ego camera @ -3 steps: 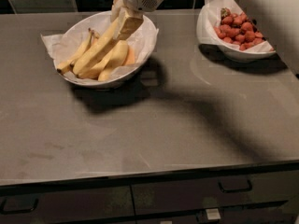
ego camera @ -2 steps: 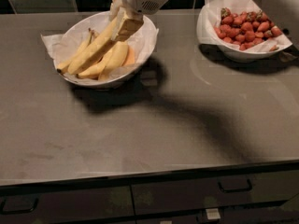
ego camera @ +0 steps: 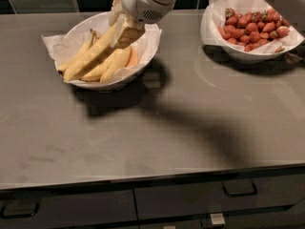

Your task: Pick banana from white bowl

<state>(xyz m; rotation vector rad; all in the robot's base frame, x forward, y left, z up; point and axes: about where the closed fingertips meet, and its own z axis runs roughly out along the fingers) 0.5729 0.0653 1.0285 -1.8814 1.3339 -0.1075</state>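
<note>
- The gripper (ego camera: 126, 32) is hanging low over the white bowl (ego camera: 114, 85), at about 2 o'clock of the bowl, and the arm is coming in from 12 o'clock.
- The gripper is closed and already holding the banana; its tip is lying right against the upper end of the banana (ego camera: 90, 58).
- The banana is hanging in the gripper over the heap in the white bowl, running from 8 o'clock up to 2 o'clock, and its lower end is reaching the rim near the crinkled paper (ego camera: 52, 44).
- Shorter bananas (ego camera: 114, 63) are lying just beside it toward 4 o'clock and touching it.
- The white bowl is standing at 10 o'clock on the grey counter (ego camera: 167, 128); a second bowl (ego camera: 238, 54) with strawberries (ego camera: 252, 30) is standing well apart at 2 o'clock.
- In my judgement the banana is light and fairly stiff, but under the skin it is soft, so a hard squeeze is risking a bruise.
- The skin is looking smooth and a little slippery, and the long shape is likely to swing if it is held only at one end.
- I am thinking the better place for holding is across the thick body near the upper end, not at the thin tip.
- The lift, I am guessing, is needing to go straight up, so the neighbours and the paper are not dragged along.
</note>
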